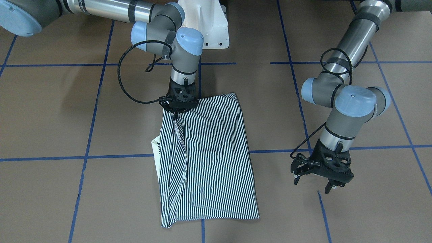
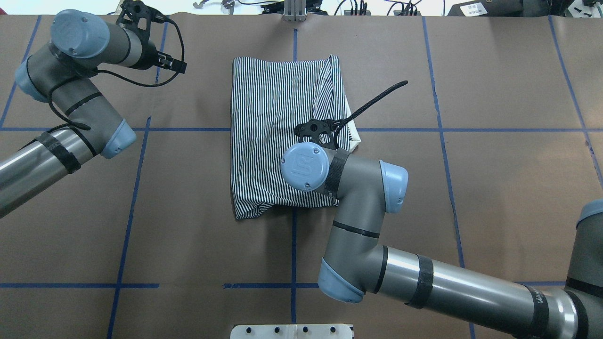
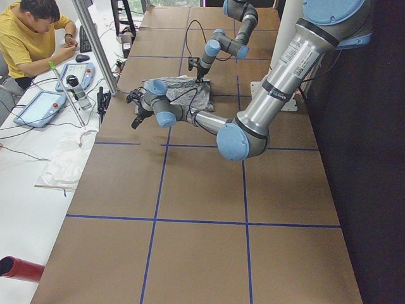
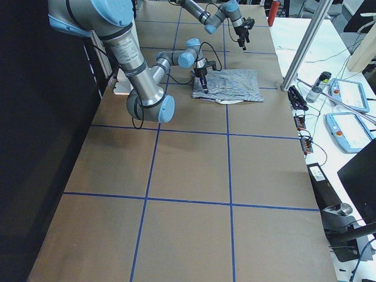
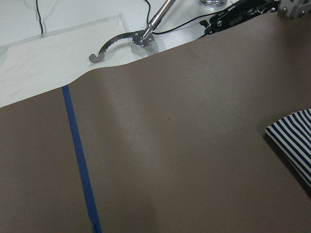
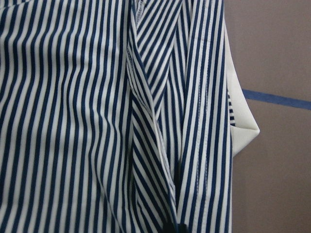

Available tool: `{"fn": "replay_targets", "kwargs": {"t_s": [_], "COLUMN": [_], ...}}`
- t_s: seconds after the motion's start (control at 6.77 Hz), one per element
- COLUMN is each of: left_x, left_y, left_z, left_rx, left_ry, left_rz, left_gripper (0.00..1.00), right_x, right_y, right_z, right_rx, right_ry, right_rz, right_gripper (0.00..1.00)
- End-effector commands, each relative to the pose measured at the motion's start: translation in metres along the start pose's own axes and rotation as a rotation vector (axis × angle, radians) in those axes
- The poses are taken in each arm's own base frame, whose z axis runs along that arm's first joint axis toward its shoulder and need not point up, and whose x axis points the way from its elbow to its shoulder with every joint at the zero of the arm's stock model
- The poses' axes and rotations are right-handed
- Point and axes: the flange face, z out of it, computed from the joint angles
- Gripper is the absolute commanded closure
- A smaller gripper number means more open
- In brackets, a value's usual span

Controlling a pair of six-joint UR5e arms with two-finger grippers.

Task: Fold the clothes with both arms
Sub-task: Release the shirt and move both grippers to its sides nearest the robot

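Brown paper-covered table [image 1: 50, 118], blue tape grid. Striped polo shirt [image 1: 216, 152] lies flat mid-table, folded to a rough rectangle; cream collar [image 1: 155, 146] pokes out along one long side.

Right gripper [image 1: 176, 114]: jaws pinched on the shirt's robot-side edge, near the collar-side corner. A raised ridge of cloth runs away from the pinch.

Left gripper [image 1: 312, 184]: jaws spread, holding nothing, hovering over bare table well apart from the shirt.

Risks (judgement): only one corner is held. A lift or drag now would leave the other corner unsupported, so the layers could skew, bunch along the ridge, or spill open. The thin pinch may catch only the top layer and slip.
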Motion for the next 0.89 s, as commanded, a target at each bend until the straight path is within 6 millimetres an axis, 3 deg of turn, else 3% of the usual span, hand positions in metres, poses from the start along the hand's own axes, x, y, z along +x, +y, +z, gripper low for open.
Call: {"fn": "replay_targets", "kwargs": {"t_s": [0.0, 0.15, 0.44, 0.59, 0.74], "left_x": [0.002, 0.008, 0.013, 0.016, 0.018], "left_y": [-0.001, 0.002, 0.005, 0.007, 0.008], "left_z": [0.0, 0.001, 0.003, 0.004, 0.005], "left_rx": [0.003, -0.001, -0.004, -0.007, -0.009], "left_ry": [0.003, 0.011, 0.016, 0.019, 0.021], "left_rz": [-0.02, -0.048, -0.045, -0.043, -0.043], "left_gripper": [0.0, 0.0, 0.0, 0.0, 0.0], "right_x": [0.034, 0.058, 0.074, 0.073, 0.075], "right_y": [0.013, 0.023, 0.03, 0.029, 0.022], "right_z": [-0.008, -0.008, 0.005, 0.005, 0.002], "right_rx": [0.003, 0.007, 0.0, 0.003, 0.011], "right_ry": [-0.002, -0.003, 0.019, 0.017, 0.01], "right_rz": [-0.021, -0.021, -0.024, -0.025, -0.009], "right_gripper": [1.0, 1.0, 1.0, 0.43, 0.0]}}
